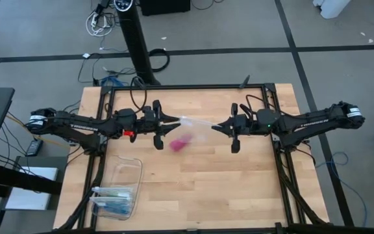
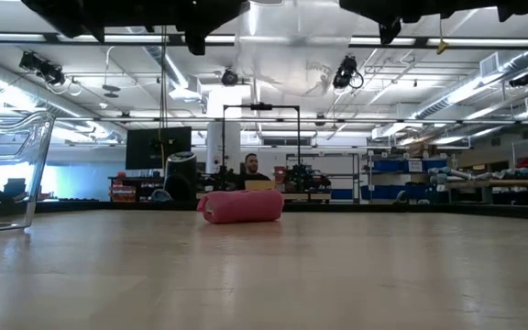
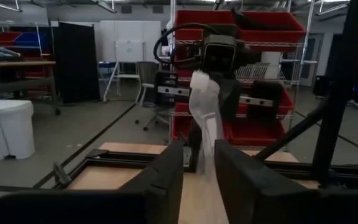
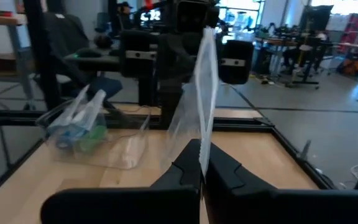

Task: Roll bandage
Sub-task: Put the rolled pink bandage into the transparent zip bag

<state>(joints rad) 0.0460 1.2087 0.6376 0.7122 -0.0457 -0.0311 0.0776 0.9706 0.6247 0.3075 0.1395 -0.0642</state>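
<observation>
Bandage (image 2: 241, 205) rolled, lying mid-table (image 1: 239, 175).
Right gripper (image 1: 218, 127) clenched on clear bag (image 1: 197, 123) held above; left gripper (image 1: 174, 119) jaws parted around bag's other end.

You have two dark, slender jointed arms — white lettering along each forearm, white bands at the outer joints. The left arm (image 1: 76, 123) carries a red tab near its wrist — the right arm (image 1: 304, 122) a small green light.
</observation>
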